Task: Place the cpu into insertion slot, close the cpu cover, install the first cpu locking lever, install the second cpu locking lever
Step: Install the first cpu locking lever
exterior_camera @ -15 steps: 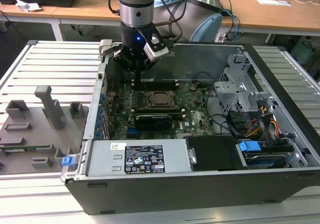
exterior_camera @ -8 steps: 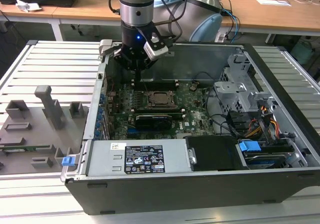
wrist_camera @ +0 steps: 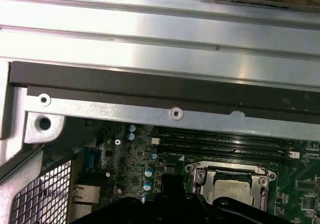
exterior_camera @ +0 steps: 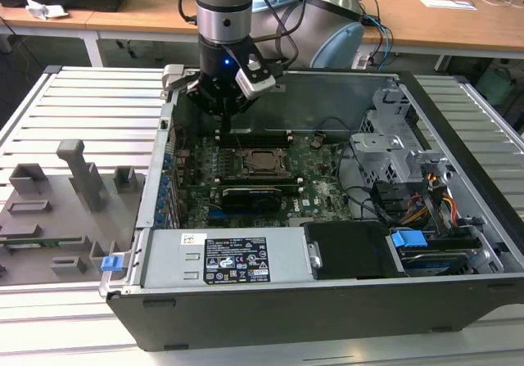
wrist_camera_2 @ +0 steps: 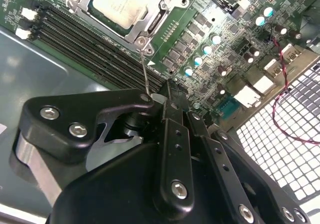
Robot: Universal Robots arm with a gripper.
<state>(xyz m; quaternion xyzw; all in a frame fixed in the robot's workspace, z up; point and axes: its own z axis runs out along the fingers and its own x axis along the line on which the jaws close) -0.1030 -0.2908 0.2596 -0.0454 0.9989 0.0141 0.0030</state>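
The cpu lies in the insertion slot on the motherboard, its silvery top showing; the slot's pin field is hidden under it. The cpu cover lies flat around the chip as a metal frame. In the first wrist view the cpu and the cover appear just past my gripper. A thin wire locking lever rises from the cover's corner into my gripper, which is shut on its tip. In the exterior view my gripper hangs inside the case, beside the socket on the exterior view's left and further back.
Long black memory slots run beside the socket. A black expansion card lies in front of it. The power supply, drive cage and cables fill the open case. Its metal wall is close behind the gripper.
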